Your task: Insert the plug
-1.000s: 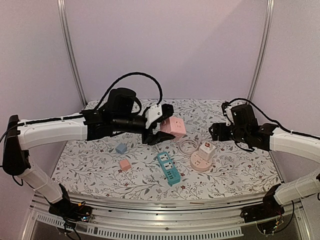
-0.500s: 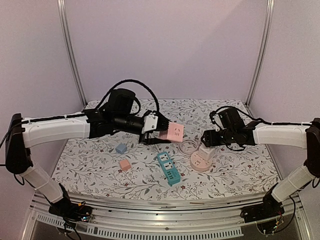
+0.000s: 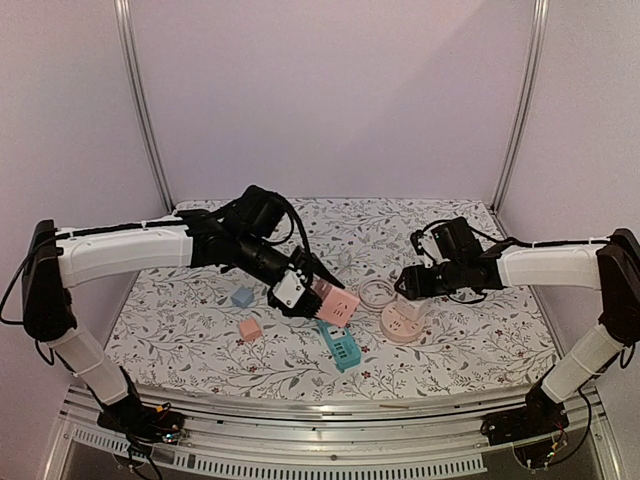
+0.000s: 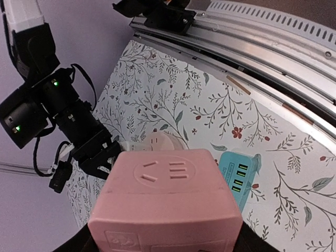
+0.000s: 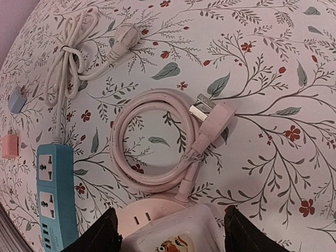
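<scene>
**Near to far; positions are given relative to the teal power strip [image 3: 338, 340].**

- **Over the strip's far end:** the left gripper [image 3: 320, 298] is clamped on a pink cube socket [image 3: 338, 306]. The cube is held clear of the table with its slotted face toward the wrist camera.
- **Right of the strip:** a round socket [image 3: 400, 326] carries a white adapter [image 5: 173, 239]. The right gripper [image 3: 408, 284] straddles the adapter with a finger on each flank. Whether the fingers press it cannot be told.
- **Beyond the round socket, right of the strip's far end:** a pink plug [image 5: 212, 118] lies loose with its prongs exposed, on its coiled pink cord [image 5: 116, 139].
- **Joined to the strip's far end:** a bundled white cord [image 5: 65, 63].

The right gripper's position suggests the adapter is the piece to be plugged in. This is a judgement.

**To do this step well:**
1. Centre the adapter between the fingers.
2. Close squarely on its flat sides.
3. Lift it straight off the round socket.
4. Hold the cube steady.
5. Line the pins up with the slots before pressing.
</scene>
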`<state>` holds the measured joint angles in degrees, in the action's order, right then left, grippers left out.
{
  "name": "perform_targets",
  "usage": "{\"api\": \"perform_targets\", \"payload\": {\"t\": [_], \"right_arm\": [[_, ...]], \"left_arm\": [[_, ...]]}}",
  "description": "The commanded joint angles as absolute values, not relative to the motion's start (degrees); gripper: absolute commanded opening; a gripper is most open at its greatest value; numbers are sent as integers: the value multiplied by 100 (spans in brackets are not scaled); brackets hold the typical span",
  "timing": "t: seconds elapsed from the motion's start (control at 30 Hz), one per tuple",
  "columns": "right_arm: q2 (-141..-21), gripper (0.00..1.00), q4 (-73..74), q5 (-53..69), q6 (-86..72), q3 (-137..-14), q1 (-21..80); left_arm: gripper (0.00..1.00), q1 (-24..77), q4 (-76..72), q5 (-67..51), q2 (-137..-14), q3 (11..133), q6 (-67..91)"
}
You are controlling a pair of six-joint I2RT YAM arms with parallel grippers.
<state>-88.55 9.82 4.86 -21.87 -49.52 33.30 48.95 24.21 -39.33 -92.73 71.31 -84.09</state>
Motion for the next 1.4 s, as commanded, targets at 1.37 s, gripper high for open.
{"api": "perform_targets", "payload": {"t": [1.37], "right_arm": [[-8288,91,2630,-1168,-3513,-5661,4524]], "left_arm": [[0,5502,5628,-2964,-11335,9742,-10360]]}}
